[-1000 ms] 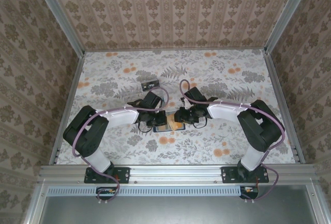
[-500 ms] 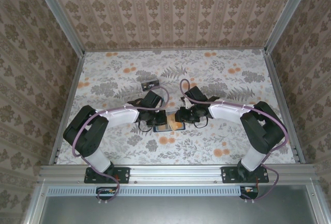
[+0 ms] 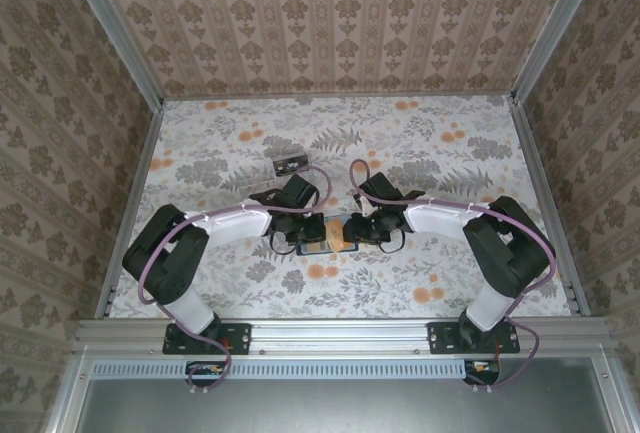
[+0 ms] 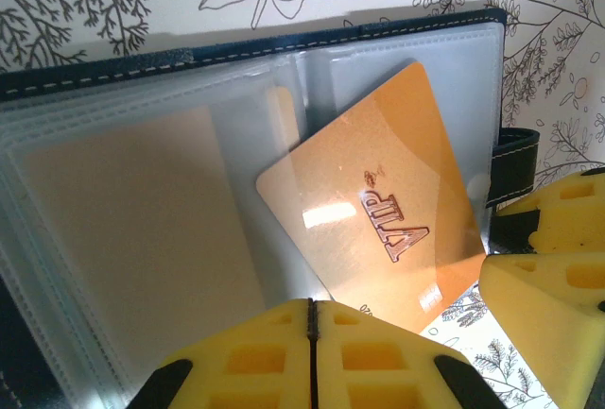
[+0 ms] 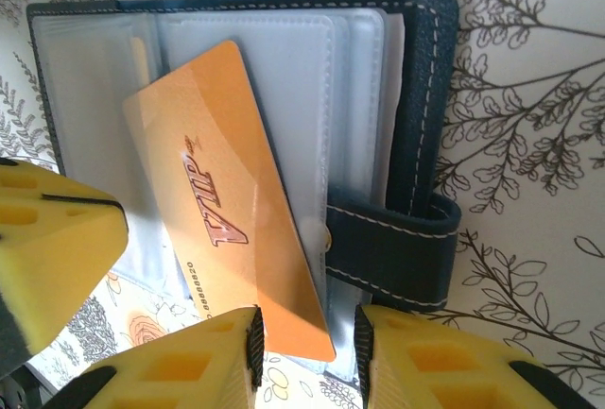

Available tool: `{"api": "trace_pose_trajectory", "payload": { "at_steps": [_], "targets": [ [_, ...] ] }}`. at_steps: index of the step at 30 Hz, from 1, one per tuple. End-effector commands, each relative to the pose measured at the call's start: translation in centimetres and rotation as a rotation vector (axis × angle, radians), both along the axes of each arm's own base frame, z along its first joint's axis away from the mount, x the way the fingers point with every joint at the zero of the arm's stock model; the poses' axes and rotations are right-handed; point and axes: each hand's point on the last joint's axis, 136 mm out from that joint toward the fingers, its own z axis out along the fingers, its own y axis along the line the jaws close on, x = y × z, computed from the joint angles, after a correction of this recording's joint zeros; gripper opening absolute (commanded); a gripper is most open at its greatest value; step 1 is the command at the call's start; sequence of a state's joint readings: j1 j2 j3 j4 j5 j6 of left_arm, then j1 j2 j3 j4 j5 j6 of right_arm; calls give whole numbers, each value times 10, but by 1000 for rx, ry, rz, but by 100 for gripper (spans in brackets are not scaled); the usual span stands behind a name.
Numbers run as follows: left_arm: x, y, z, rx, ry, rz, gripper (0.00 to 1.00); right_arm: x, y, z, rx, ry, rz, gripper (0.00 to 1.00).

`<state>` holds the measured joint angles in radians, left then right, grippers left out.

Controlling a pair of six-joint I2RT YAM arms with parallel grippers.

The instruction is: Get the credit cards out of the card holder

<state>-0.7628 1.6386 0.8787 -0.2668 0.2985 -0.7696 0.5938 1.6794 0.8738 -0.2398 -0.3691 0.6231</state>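
Between parted R gripper [image 5: 307, 332] tips, orange card [image 5: 227, 220] corner, L gripper [image 4: 312, 313] closed, by holder [image 5: 425, 97]

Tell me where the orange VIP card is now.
Right wrist view: the orange card lies askew on the open card holder, its lower corner poking out between the fingers of the right gripper.

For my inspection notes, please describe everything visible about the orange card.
The orange card is glossy thin plastic with rounded corners, dark "VIP" lettering and small digits. It lies tilted across the clear sleeves of the open card holder, its near end past the holder's edge, between the parted fingers of the right pincer; contact is unclear.
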Motion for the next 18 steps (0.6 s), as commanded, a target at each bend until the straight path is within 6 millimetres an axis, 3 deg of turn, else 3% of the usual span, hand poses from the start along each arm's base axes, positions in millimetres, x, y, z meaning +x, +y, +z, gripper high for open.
{"api": "trace_pose_trajectory", "payload": {
  "at_steps": [1,13,18],
  "targets": [
    [3,-7,12,-11,-21,-19,8,-7,-4,-10,-24,19,12,34],
    [-2,-4,-22,39,45,-16,7,-10,7,-6,47,36,23,27],
    [-4,-3,-25,40,53,-13,7,-10,13,1,84,31,33,25]
  ]
}}
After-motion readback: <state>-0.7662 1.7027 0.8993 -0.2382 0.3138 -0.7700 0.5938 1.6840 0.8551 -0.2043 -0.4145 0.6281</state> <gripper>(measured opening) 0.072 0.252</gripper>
